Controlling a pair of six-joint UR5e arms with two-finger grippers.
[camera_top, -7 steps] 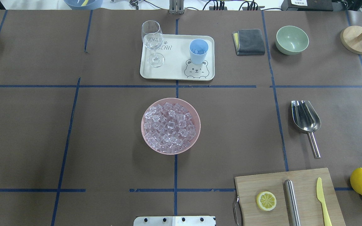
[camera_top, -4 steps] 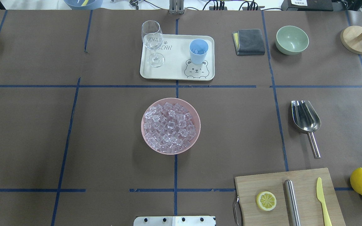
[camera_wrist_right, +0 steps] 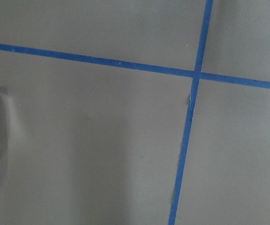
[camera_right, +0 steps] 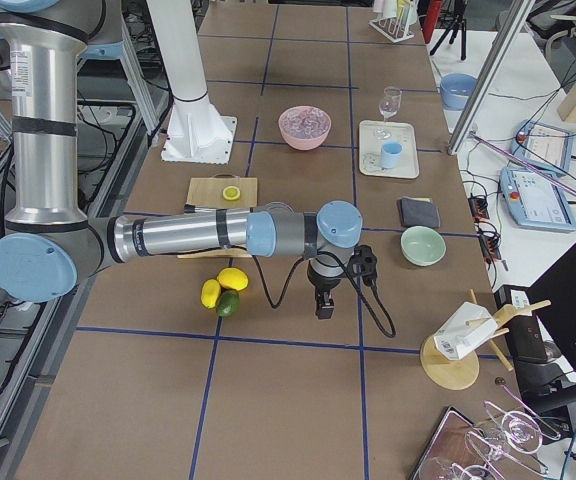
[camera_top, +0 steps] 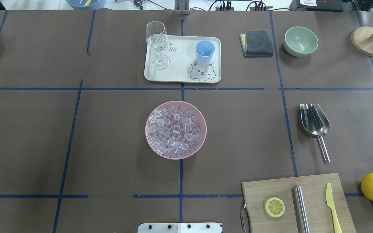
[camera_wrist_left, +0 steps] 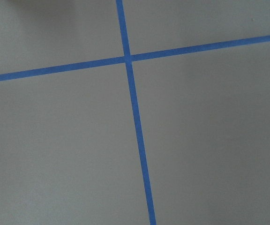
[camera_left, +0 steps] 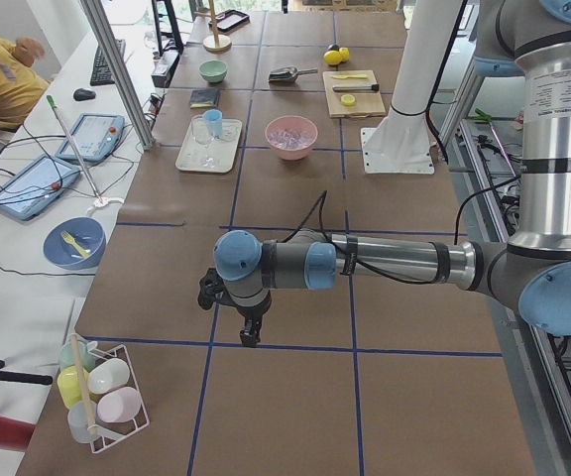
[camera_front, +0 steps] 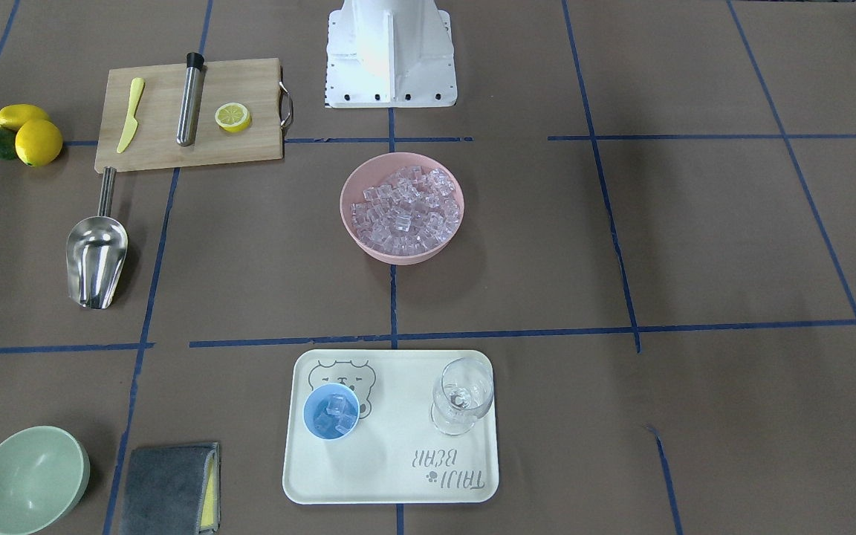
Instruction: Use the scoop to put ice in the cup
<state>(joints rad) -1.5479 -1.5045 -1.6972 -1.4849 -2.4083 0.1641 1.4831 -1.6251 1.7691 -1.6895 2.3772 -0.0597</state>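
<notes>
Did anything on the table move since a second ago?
No, nothing visibly changed in the overhead view. The scoop lies in the same spot on the table. The cup stands on the tray just as before, and the pink bowl holds its ice as it did.

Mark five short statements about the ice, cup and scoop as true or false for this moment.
1. The scoop lies unheld on the table. True.
2. The cup is empty. False: a few cubes of ice lie in it.
3. The cup stands on the tray with the wine glass. True.
4. The pink bowl has been emptied. False: it is heaped with ice.
5. The scoop's handle points toward the robot's side of the table. True.
</notes>
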